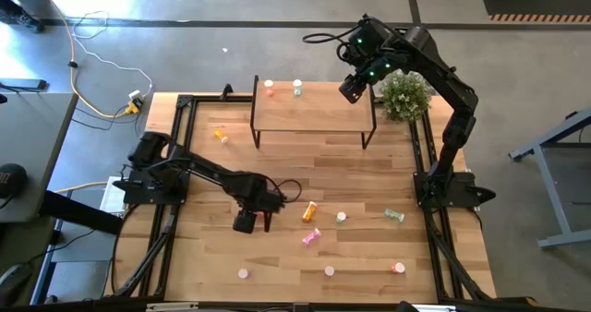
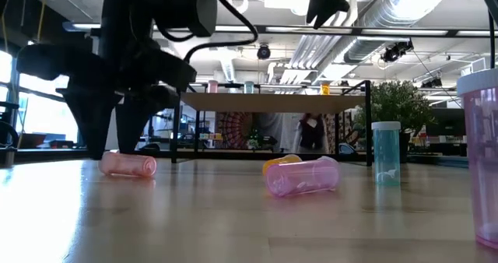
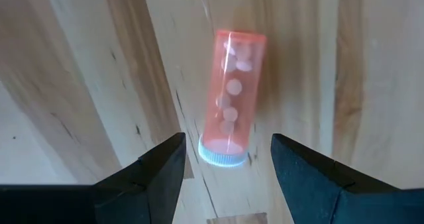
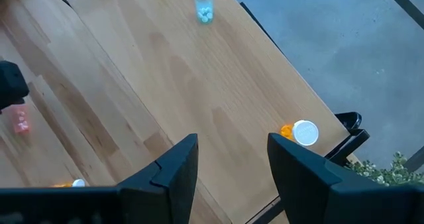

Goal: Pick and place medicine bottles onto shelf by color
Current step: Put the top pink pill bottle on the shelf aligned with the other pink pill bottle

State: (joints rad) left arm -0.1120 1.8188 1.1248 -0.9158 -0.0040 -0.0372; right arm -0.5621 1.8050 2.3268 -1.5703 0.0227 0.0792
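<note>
My left gripper (image 1: 253, 222) hangs low over the table's middle left, open. A red bottle (image 3: 233, 95) lies on its side on the planks, its white cap end (image 3: 222, 156) between the two fingers, untouched. It also shows in the low view (image 2: 128, 166). My right gripper (image 4: 232, 177) is open and empty above the right end of the shelf (image 1: 314, 116). On the shelf stand a red bottle (image 1: 269, 90), a green bottle (image 1: 297, 88) and an orange bottle (image 4: 301, 132).
Loose bottles lie on the table: orange (image 1: 311, 210), pink (image 1: 311, 238), green (image 1: 394, 216), orange (image 1: 220, 134), and three near the front edge (image 1: 329, 270). A potted plant (image 1: 404, 95) stands right of the shelf.
</note>
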